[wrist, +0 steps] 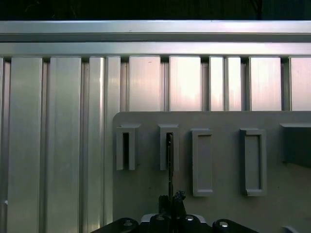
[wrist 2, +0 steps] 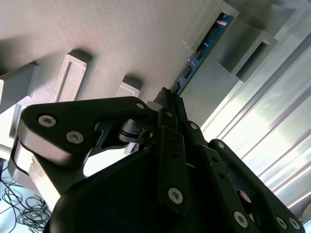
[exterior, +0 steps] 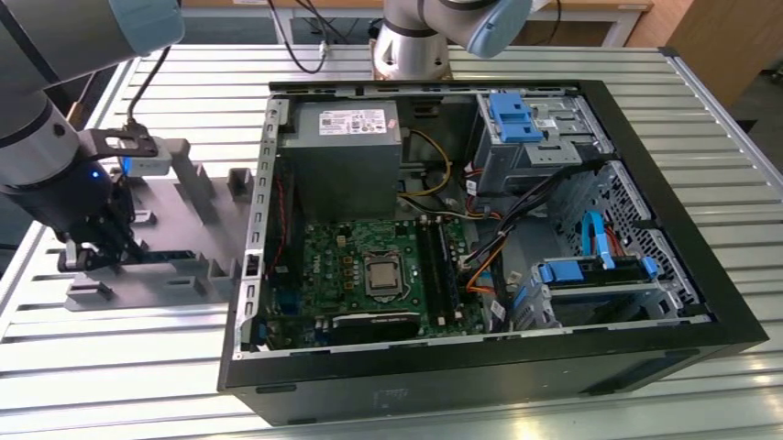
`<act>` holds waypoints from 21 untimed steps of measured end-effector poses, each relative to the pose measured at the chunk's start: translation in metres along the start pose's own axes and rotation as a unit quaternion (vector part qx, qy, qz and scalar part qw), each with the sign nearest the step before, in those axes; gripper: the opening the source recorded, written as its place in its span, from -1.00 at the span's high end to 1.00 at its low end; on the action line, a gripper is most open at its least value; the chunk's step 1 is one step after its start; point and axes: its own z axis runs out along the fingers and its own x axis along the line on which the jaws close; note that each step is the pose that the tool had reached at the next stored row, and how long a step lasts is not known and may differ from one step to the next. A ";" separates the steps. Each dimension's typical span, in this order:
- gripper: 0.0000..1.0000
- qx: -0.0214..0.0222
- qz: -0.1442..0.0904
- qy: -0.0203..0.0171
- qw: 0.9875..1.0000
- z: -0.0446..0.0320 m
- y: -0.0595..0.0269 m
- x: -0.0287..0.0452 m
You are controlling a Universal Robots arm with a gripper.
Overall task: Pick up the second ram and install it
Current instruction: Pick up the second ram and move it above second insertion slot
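Fingers point(wrist 2: 171, 124) of the gripper point(wrist 2: 167, 96) look pinched shut on one end of the second ram point(wrist 2: 203, 47). It's standing on edge in a slot of the grey fixture point(exterior: 196, 197), well apart from the open PC case point(exterior: 685, 302).

A ribbed silver aluminium tabletop point(exterior: 123, 367) carries an open black metal computer case point(exterior: 490, 367) lying on its side. Inside the case sit a green motherboard point(exterior: 330, 266), a grey boxy power supply point(exterior: 336, 156) and blue plastic drive brackets point(exterior: 512, 117). Just beside the case, on the exterior view's left, lies a grey plastic multi-slot fixture point(exterior: 202, 197).
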 end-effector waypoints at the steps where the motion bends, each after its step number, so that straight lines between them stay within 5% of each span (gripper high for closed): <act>1: 0.73 0.000 0.000 0.000 1.000 -0.0006 0.0000 0.0000; 21: 0.73 0.000 0.000 0.000 1.000 -0.0076 0.0000 -0.0001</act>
